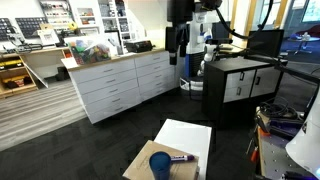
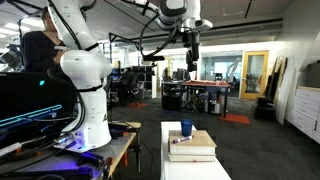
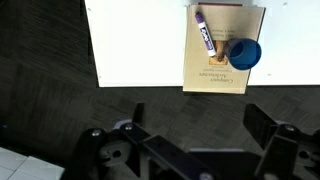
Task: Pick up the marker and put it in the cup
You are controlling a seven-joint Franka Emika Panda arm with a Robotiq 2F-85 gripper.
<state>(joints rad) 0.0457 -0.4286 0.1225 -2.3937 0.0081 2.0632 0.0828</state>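
Observation:
The marker (image 3: 204,32) is a slim purple stick lying on a tan book (image 3: 213,72) next to the blue cup (image 3: 245,53), which stands upright and apart from it. Both exterior views show the cup (image 1: 160,163) (image 2: 186,128) and the marker (image 1: 180,157) (image 2: 180,140) low in the picture. My gripper (image 3: 198,125) is open and empty, its fingers spread wide. It hangs high above the floor, far from the book, in both exterior views (image 1: 179,45) (image 2: 192,50).
The tan book lies on a white table (image 3: 140,45) over dark carpet. White drawer cabinets (image 1: 120,82) and a black-and-white cart (image 1: 240,85) stand nearby. My white robot arm (image 2: 80,75) on a bench stands beside the table.

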